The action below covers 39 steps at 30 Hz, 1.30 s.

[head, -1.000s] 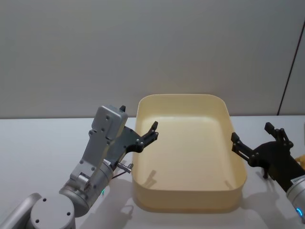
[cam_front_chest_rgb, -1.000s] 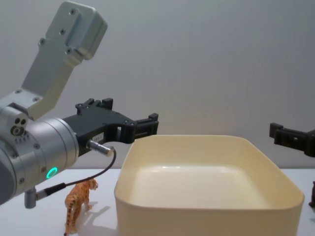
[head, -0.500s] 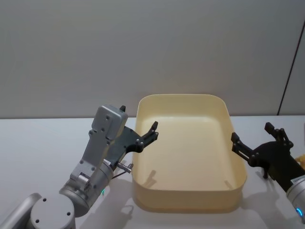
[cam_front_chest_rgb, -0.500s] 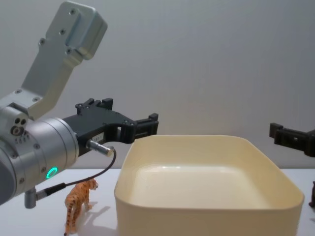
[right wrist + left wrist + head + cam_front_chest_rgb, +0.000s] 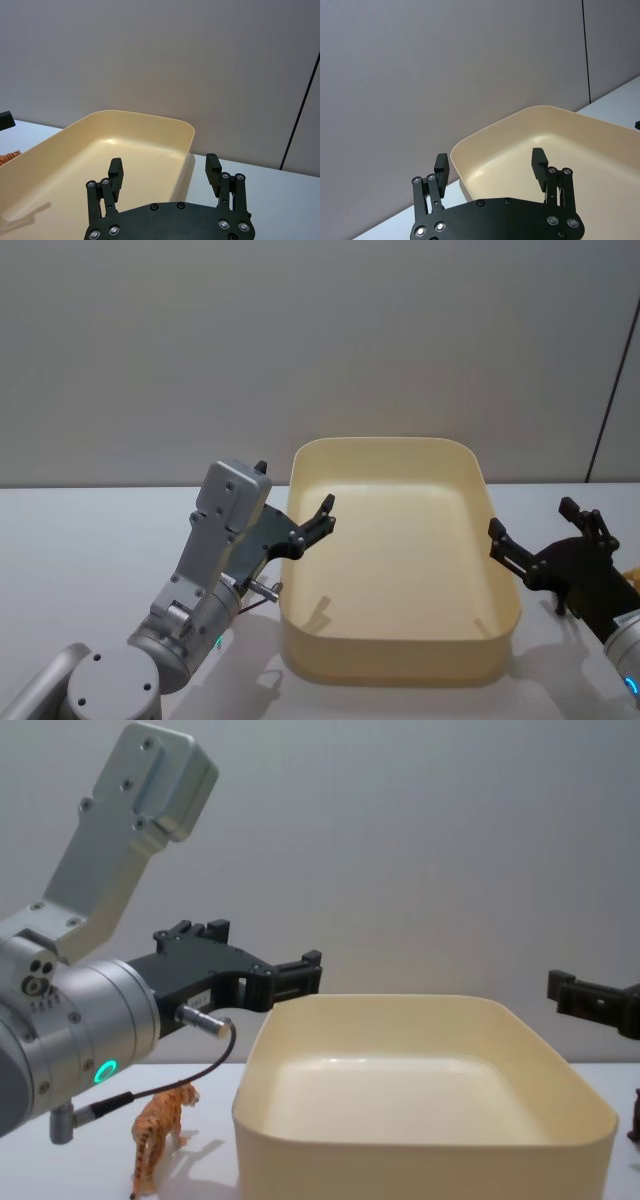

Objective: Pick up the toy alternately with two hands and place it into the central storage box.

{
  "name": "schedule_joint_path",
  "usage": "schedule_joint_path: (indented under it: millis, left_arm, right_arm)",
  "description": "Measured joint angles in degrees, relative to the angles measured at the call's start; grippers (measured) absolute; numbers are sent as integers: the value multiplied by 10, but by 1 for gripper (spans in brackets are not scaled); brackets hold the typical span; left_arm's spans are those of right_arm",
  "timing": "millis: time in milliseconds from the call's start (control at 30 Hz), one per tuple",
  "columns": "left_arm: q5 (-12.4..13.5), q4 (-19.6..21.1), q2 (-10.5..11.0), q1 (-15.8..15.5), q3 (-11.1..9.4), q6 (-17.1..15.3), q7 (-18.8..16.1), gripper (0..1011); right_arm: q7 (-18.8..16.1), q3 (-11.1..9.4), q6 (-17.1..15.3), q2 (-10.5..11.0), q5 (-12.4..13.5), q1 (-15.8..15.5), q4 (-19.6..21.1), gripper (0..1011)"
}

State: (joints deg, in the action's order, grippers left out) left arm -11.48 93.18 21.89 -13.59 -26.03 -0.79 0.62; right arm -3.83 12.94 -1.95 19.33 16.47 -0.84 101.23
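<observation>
The cream-yellow storage box [image 5: 390,662] stands mid-table with nothing inside it, its front wall [image 5: 420,1170] close to the chest camera. An orange striped tiger toy [image 5: 160,1132] stands on the table left of the box, under my left arm. My left gripper [image 5: 292,490] hovers open over the box's left rim [image 5: 485,137], holding nothing. My right gripper [image 5: 531,517] hangs open just outside the box's right wall [image 5: 187,145], also holding nothing. From the side, the left gripper [image 5: 265,948] sits above rim height and one finger of the right gripper [image 5: 590,1000] enters from the right edge.
A small dark figure [image 5: 634,1115] stands on the table at the far right edge. Something yellowish [image 5: 630,575] lies beside my right arm. A plain grey wall rises behind the white table [image 5: 90,540].
</observation>
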Motion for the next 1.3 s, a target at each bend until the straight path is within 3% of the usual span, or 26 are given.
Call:
schedule_joint_path:
  millis: [1067, 1300]
  left_arm:
    - [0, 0, 1, 1, 1, -1, 0, 1002]
    - [-17, 19, 12, 15, 5, -14, -9, 1002]
  right_arm:
    - [0, 0, 0, 0, 0, 0, 0, 1001]
    - [0, 0, 0, 0, 0, 0, 0, 1001]
